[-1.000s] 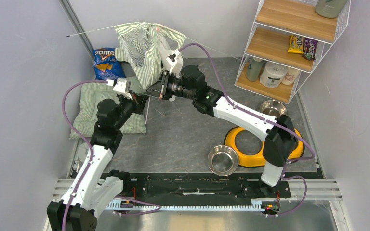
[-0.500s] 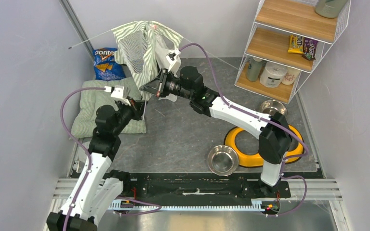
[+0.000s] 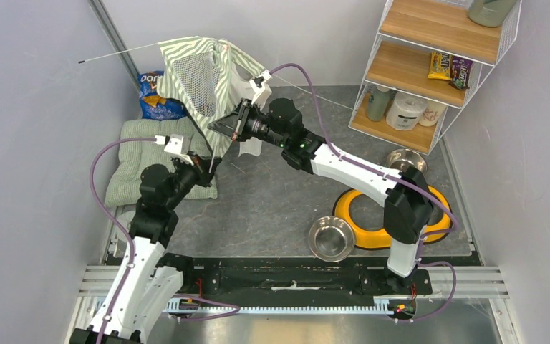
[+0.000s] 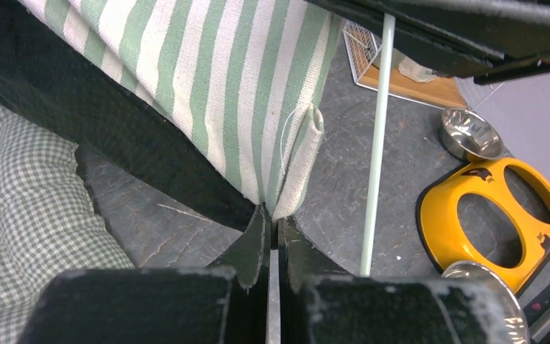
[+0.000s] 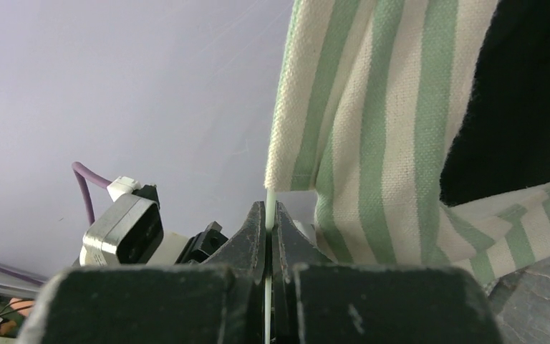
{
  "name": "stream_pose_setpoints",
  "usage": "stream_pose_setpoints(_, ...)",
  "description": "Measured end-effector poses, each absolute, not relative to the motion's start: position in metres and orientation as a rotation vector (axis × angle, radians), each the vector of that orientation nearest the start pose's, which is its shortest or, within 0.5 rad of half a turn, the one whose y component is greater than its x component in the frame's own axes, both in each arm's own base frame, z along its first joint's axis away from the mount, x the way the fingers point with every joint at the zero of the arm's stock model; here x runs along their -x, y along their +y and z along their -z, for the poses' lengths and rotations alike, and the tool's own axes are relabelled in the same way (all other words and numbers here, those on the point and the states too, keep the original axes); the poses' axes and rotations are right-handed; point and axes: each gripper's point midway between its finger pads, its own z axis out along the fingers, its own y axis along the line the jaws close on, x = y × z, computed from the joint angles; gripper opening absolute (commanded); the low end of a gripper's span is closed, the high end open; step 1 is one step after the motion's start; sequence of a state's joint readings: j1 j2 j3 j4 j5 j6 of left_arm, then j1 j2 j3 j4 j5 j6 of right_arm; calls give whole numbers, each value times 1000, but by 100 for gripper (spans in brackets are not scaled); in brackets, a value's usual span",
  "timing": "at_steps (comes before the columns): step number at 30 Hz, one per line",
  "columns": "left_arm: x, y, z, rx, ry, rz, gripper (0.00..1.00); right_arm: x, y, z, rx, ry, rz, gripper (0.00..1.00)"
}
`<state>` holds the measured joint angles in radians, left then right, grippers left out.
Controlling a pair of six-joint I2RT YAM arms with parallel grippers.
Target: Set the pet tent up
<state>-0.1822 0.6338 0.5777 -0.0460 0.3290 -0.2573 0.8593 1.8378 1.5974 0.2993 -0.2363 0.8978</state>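
Note:
The pet tent [image 3: 199, 72], green-and-white striped fabric with a white mesh panel, hangs bunched in the air at the back left. A thin pole [image 3: 114, 53] sticks out of it to the left. My left gripper [image 3: 211, 163] is below the tent, and in the left wrist view it [image 4: 273, 218] is shut on a bottom corner of the striped fabric [image 4: 208, 93]. My right gripper [image 3: 220, 127] is just right of the fabric. In the right wrist view it [image 5: 268, 215] is shut on a thin pale pole [image 5: 268, 197] where the pole enters the fabric sleeve [image 5: 372, 122].
A pale green cushion [image 3: 132, 154] lies under the left arm, with a Doritos bag [image 3: 159, 106] behind it. A yellow double-bowl holder [image 3: 372, 240] and two steel bowls [image 3: 330, 237] [image 3: 404, 159] lie at the right. A wire shelf [image 3: 430, 50] stands at the back right.
The tent has shifted slightly to the left, and its pole tip has swung further left. The right gripper has risen a little. The left arm has drawn back slightly.

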Motion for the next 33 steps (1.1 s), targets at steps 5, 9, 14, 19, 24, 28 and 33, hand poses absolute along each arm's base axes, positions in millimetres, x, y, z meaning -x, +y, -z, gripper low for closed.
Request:
stream_pose_setpoints(5,-276,-119,-255,-101,1740,654,2,-333,487,-354,165,1704,-1496,0)
stream_pose_setpoints(9,-279,-121,-259,-35,1754,691,2,-338,487,-353,162,1681,-1460,0)
stream_pose_setpoints(14,-284,-119,-257,74,1778,729,2,-333,495,-349,179,1671,-1434,0)
stream_pose_setpoints(19,-288,-122,-246,186,1832,786,2,-334,496,-344,167,1671,-1401,14)
stream_pose_setpoints(24,-289,-126,-240,254,1866,834,2,-342,489,-328,154,1712,-1328,31)
stream_pose_setpoints(28,-289,-127,-240,275,1868,845,2,-340,482,-313,170,1781,-1279,40)
stream_pose_setpoints(33,-289,-127,-238,284,1872,850,2,-327,473,-307,189,1830,-1274,44)
